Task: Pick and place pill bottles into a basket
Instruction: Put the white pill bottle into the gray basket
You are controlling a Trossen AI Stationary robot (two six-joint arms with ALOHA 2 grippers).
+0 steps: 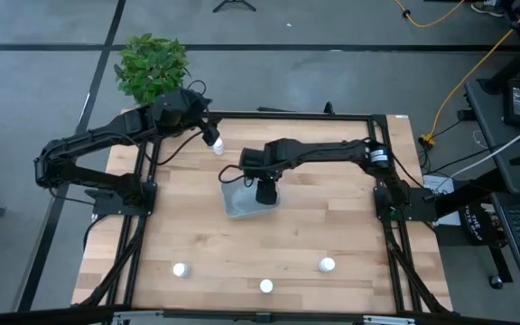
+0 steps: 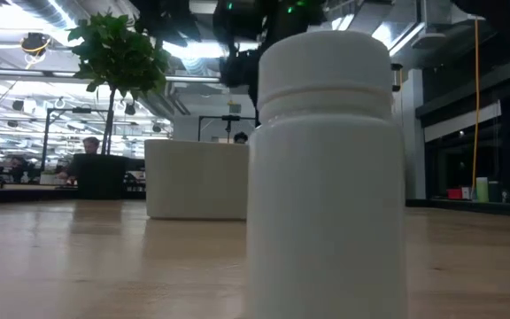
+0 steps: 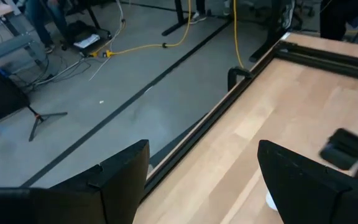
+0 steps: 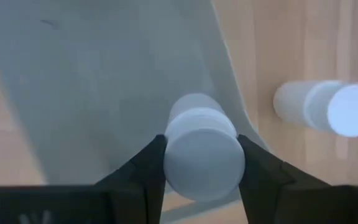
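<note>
Pill bottle (image 4: 202,152) clamped in right gripper (image 4: 201,165) over basket (image 4: 104,81).

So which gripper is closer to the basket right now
The right. The right gripper hangs directly over the basket, holding a pill bottle above it. The left gripper is off beyond the basket's far edge, open.

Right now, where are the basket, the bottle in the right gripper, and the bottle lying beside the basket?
basket (image 4: 104,81): right wrist view, bare floor.
held bottle (image 4: 202,155): right wrist view, cap face, between the right gripper's fingers.
lying bottle (image 4: 328,107): right wrist view, its side.
</note>
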